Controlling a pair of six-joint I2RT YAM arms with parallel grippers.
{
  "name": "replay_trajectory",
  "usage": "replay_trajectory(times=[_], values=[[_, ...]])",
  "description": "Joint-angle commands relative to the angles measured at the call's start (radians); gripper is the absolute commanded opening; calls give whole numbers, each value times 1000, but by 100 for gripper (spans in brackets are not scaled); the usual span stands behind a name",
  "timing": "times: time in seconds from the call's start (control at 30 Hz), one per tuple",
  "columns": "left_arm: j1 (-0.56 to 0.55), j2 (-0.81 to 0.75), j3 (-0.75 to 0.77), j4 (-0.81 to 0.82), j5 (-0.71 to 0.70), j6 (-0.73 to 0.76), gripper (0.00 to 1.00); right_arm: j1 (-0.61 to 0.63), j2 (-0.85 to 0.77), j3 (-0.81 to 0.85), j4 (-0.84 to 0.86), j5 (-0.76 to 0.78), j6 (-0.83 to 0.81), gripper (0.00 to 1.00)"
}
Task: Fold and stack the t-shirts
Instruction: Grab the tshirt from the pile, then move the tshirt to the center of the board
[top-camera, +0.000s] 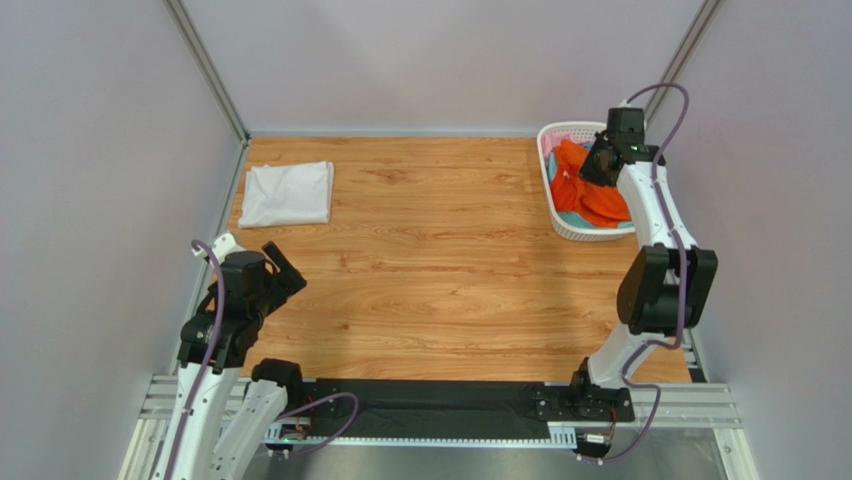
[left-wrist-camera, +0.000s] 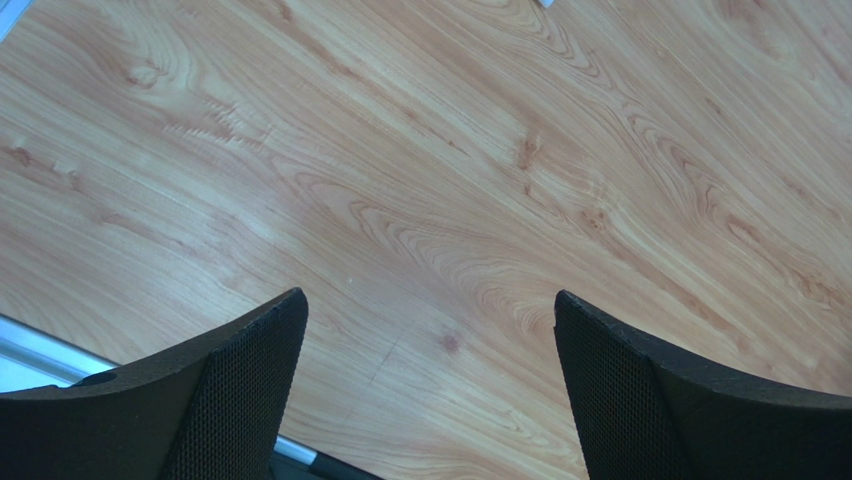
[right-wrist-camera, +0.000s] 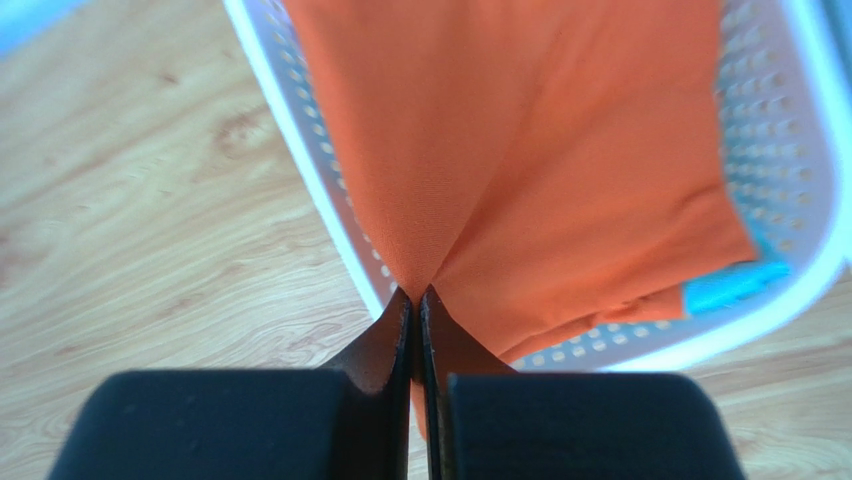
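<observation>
Above the basket (right-wrist-camera: 780, 150), right end effector (right-wrist-camera: 417, 295) pinches taut orange t-shirt (right-wrist-camera: 520, 150); left end effector (left-wrist-camera: 428, 300) gapes.

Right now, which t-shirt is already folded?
The white t-shirt, a neat rectangle on the table; the orange t-shirt lies crumpled in the basket.

pale grey walls (top-camera: 430, 60) enclose a wood-grain table (top-camera: 450, 280); metal posts (top-camera: 205, 65) stand in the far corners.
</observation>
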Motion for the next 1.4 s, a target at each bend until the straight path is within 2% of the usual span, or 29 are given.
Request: replay_trajectory(times=[0.0,0.13,0.33,0.43,0.57,0.77,0.87,0.93,0.97,1.03,1.07,1.17,1.2,1.23,1.3,1.33,1.37], values=[[6,-4,0,6,14,13,100,-3,-175,44,10,29,-45,0],[6,-10,12,10,31,20,100,-1,-317,95,-2,-16,-60,0],[6,-45,29,24,60,25,100,52,-426,234,-74,-184,-55,0],[6,-64,32,33,80,22,100,158,-470,294,-81,-230,-52,0],[6,-73,40,32,104,25,100,392,-487,386,-81,-189,-71,0],[6,-70,54,27,133,23,100,660,-423,552,-52,-181,-77,0],[6,-72,63,18,144,17,100,712,-380,592,-35,-168,-74,0],[6,-73,64,10,156,17,100,712,-379,566,-35,-110,-45,0],[6,-75,64,7,159,16,100,711,-385,499,-24,-12,-40,0],[6,-78,61,-2,159,14,100,708,-406,405,-9,79,-29,0],[6,-81,60,-5,161,10,100,688,-427,285,1,155,-5,0],[6,-78,40,-5,178,-4,100,590,-489,57,40,182,69,0],[6,-75,25,1,187,-9,100,558,-503,-126,60,172,84,0],[6,-70,14,5,198,-13,100,525,-515,-211,80,155,96,4],[6,-50,-27,34,254,-21,100,420,-524,-427,125,64,133,31],[6,-40,-44,45,279,-24,100,386,-520,-474,134,41,138,50],[6,-27,-61,59,325,-29,100,343,-512,-514,131,43,141,76]])
